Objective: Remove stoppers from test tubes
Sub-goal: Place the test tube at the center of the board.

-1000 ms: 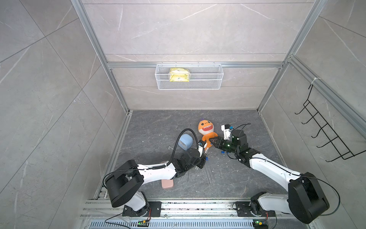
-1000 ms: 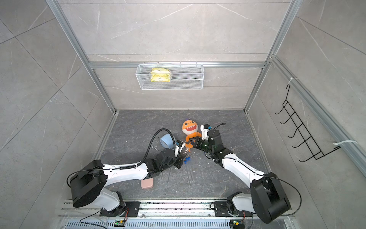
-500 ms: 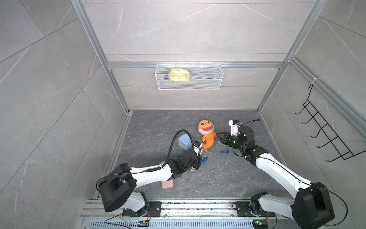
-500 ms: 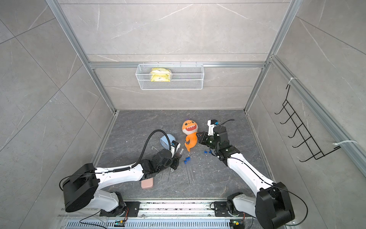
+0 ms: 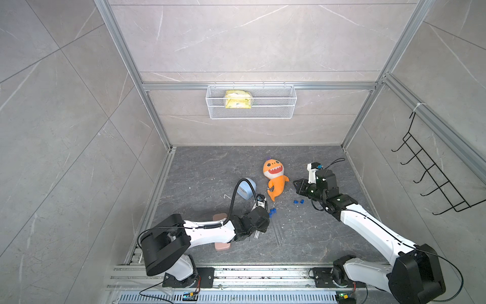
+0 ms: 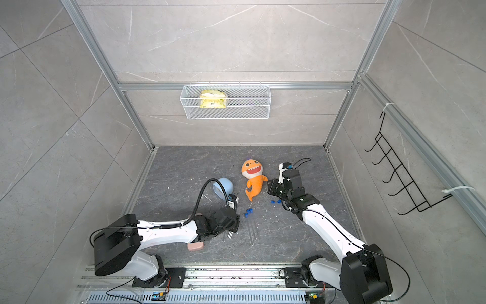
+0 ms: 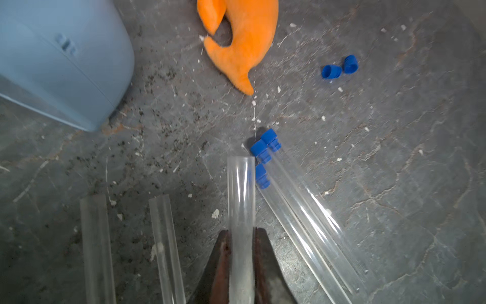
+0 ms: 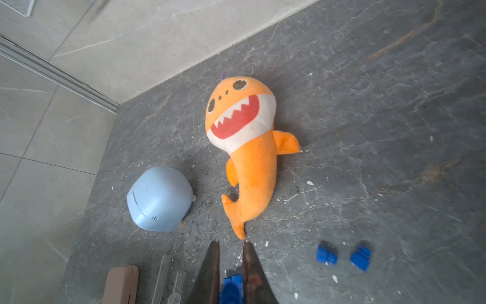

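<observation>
Left wrist: left fingers (image 7: 219, 265) pinch clear open test tube (image 7: 240, 205) | right fingers (image 8: 210, 271) pinch blurred blue stopper (image 8: 230, 289)

The left arm (image 5: 207, 234) reached low toward 3 o'clock, its left gripper (image 7: 241, 237) clamped on a test tube (image 7: 240, 189); the right arm (image 5: 368, 223) stretched toward 10 o'clock, right gripper (image 8: 231, 244) pinching a stopper (image 8: 231, 287).
</observation>
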{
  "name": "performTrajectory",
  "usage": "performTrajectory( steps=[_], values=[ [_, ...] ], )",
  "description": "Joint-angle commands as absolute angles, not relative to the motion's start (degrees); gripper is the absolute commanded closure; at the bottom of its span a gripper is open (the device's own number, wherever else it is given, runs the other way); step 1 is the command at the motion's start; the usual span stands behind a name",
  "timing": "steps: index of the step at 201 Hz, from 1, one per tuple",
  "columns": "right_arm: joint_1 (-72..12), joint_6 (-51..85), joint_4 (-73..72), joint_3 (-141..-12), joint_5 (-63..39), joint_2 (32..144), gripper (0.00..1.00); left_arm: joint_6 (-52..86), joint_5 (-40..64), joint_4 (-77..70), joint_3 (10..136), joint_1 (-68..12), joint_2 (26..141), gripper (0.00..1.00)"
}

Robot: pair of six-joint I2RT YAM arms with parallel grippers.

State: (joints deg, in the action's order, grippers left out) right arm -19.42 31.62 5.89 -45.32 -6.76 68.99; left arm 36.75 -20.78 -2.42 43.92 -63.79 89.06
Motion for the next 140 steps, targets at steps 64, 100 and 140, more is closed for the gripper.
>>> performTrajectory(
  steps=[64, 100, 140],
  values=[
    [-19.2, 31.7, 6.1, -42.2, 0.4, 73.2, 1.0, 49.2, -29.4, 9.5, 52.1, -64.6, 97.3, 1.0],
    [-19.2, 32.3, 4.9, -41.9, 1.4, 75.9, 1.0, 49.7, -28.4, 12.7, 52.7, -63.2, 98.4, 0.93],
    [-19.2, 32.8, 4.1, -41.6, 1.6, 77.2, 1.0, 49.6, -24.9, 11.4, 52.1, -62.0, 99.1, 0.8]
  ],
)
